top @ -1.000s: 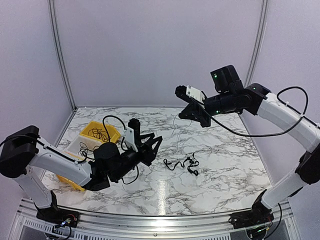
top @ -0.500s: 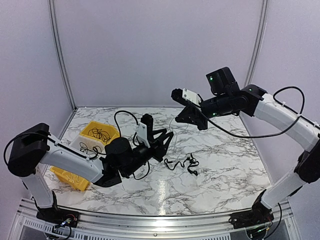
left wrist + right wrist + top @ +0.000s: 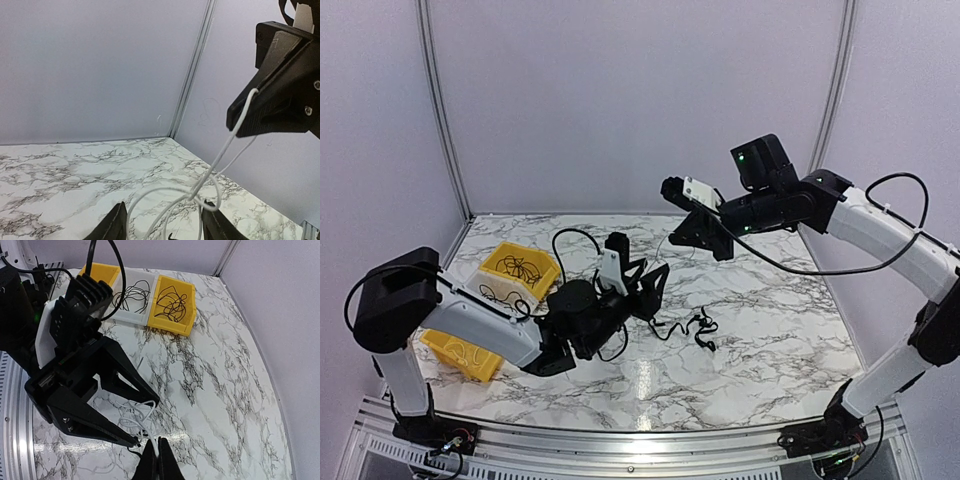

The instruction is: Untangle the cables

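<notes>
Pinching a thin white cable (image 3: 227,143) between closed fingers, the right gripper (image 3: 154,460) holds it up above the marble table (image 3: 770,340). Its loops hang between the spread jaws of the left gripper (image 3: 165,207). A black cable (image 3: 686,327) lies on the table nearby. The left gripper would do best to close on one strand below the twist, then draw away slowly so the loop opens rather than cinches.

Black cable (image 3: 686,328): thin, kinked, loose on desk (image 3: 770,330). White cable (image 3: 231,136): thin, pinched in right pincer (image 3: 156,442), hanging, looped low. Black coils (image 3: 170,302) in yellow bin (image 3: 172,329); more in white bin (image 3: 131,316).
</notes>
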`<state>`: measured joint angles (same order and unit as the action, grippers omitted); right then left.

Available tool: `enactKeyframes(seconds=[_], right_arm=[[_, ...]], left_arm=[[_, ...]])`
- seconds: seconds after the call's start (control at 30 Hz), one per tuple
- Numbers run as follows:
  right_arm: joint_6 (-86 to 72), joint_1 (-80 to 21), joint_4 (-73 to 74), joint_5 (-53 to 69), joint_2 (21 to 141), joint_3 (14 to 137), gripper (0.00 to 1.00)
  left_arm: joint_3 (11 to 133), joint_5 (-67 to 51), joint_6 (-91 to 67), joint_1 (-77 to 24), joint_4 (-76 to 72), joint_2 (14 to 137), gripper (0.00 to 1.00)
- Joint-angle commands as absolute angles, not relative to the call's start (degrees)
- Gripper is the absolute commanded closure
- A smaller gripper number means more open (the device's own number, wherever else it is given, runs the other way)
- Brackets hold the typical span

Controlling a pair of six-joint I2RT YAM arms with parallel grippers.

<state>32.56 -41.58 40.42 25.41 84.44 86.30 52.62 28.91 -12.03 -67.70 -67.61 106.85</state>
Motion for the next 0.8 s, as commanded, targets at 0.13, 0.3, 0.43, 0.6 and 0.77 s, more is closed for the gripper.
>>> enactKeyframes(seconds=[0.13,0.3,0.43,0.6,0.77], right_arm=[[30.88,-42.10,37.60,22.84,85.36,86.13,1.00],[30.58,-42.16,37.44,23.00,85.91,86.46,1.00],[30.34,-42.14,37.64,23.17,86.29,86.87,1.00],[30.22,-42.14,37.92,23.38,86.01,87.01,1.00],[30.17,-42.18,38.09,23.29,85.70,87.00,1.00]], left_arm=[[44.25,38.48,-7.61,-72.98,-73.05,100.03,0.46],[45.51,32.84,-6.12,-73.30,-72.74,102.05,0.53],[49.74,31.64,-5.79,-73.13,-69.69,105.16,0.54],[53.65,31.42,-7.62,-71.60,-67.73,108.85,0.55],[55.47,30.27,-9.25,-70.30,-67.24,110.70,0.67]])
